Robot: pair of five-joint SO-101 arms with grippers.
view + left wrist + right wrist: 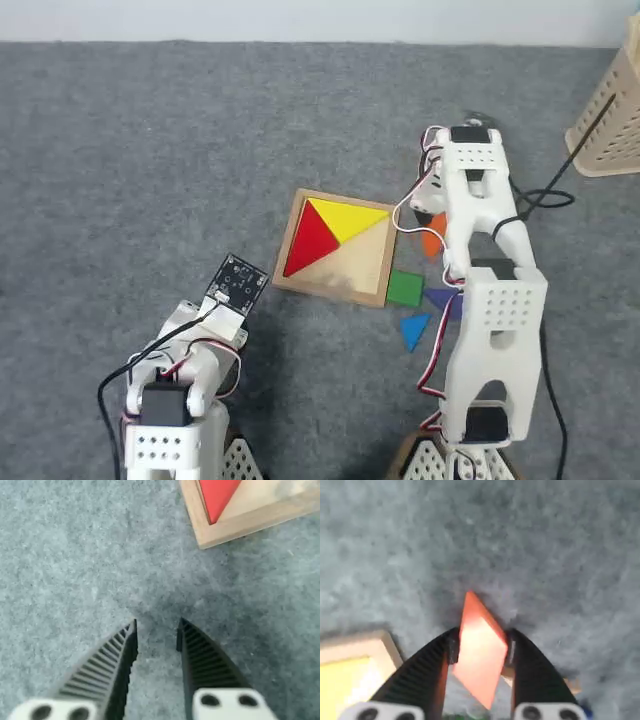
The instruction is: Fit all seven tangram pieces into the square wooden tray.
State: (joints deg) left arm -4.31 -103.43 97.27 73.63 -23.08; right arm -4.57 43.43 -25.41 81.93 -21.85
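The square wooden tray point(372, 262) lies mid-table with a red triangle point(310, 245) and a yellow triangle point(348, 218) inside it. My right gripper point(480, 636) is shut on an orange piece point(479, 652) just off the tray's right side, and the tray's corner point(362, 642) shows close by. In the high view the orange piece point(433, 243) peeks out from under that arm. A green square point(404, 288), a blue triangle point(413, 328) and a purple piece point(443, 298) lie on the carpet by the tray's near right corner. My left gripper point(157, 625) is open over bare carpet, short of the tray's corner point(235, 525).
A beige slatted basket point(610, 110) stands at the far right edge. Grey carpet covers the table. Cables trail from the right arm point(490, 300) toward the basket. The left arm point(185, 390) sits at the near left.
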